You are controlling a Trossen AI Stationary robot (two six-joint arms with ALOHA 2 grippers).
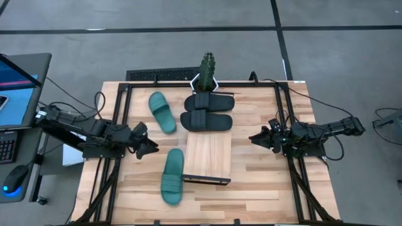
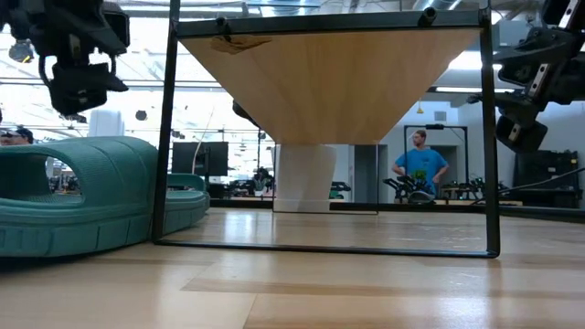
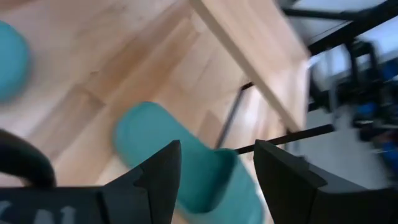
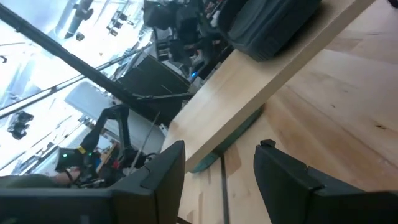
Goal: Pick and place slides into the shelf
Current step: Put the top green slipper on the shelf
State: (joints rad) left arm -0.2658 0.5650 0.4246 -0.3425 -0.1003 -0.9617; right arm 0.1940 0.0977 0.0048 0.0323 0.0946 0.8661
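The shelf [image 1: 209,157] is a light-wood plank raised on a black frame at the table's middle. Two black slides [image 1: 209,102] [image 1: 206,121] lie side by side on its far end; one shows in the right wrist view [image 4: 267,25]. One teal slide [image 1: 162,112] lies on the tabletop at the far left. The other teal slide [image 1: 172,176] [image 3: 186,165] lies sole down beside the shelf's near left. My left gripper [image 1: 149,143] [image 3: 217,149] hangs open above the table, left of the shelf, pointing toward that near teal slide. My right gripper [image 1: 255,137] [image 4: 221,152] waits open right of the shelf.
A potted green plant [image 1: 207,70] stands at the table's far edge behind the black slides. The black frame's posts [image 2: 167,128] and bars [image 1: 122,125] ring the work area. A laptop [image 1: 19,88] sits off the table's left. A person [image 2: 419,164] stands far back in the room.
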